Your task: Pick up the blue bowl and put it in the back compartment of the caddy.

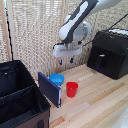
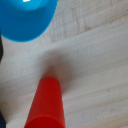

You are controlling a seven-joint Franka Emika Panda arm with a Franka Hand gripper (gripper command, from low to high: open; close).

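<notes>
In the exterior view, nearest the camera is the caddy [image 1: 20, 97], a black soft-sided box filling the 8 o'clock corner, with a divider splitting it into two sections. The section farther from the camera, taken here as the back compartment [image 1: 14, 76], looks empty. A dark blue book stands at the caddy's side. Just beyond that book, at about 6 o'clock from the tool, the blue bowl [image 1: 56, 79] sits on the wooden bench [image 1: 95, 100], with the red cup [image 1: 72, 89] just beside it toward the exterior view's right; whether they touch is unclear. The tool [image 1: 66, 61] hangs above both and holds nothing; its fingertips point down with a gap between them, so it reads as open. Farthest back, at 2 o'clock, stands a black boxy appliance [image 1: 108, 52].

The step in hand appears to be the approach to the bowl. To do it well, the tool should shift toward the bowl and away from the cup, then descend with one finger inside the rim and one outside, on the side away from the cup, so the cup is not knocked. The book crowds the other side, so a straight vertical descent seems safest.

The wrist view shows the bowl [image 2: 27, 17] and the cup [image 2: 47, 105] close-up, with bare wood between them. It shows a bit of fingertip at its left edge and no caddy. Only the exterior view gives the tool's height and the compartments.
</notes>
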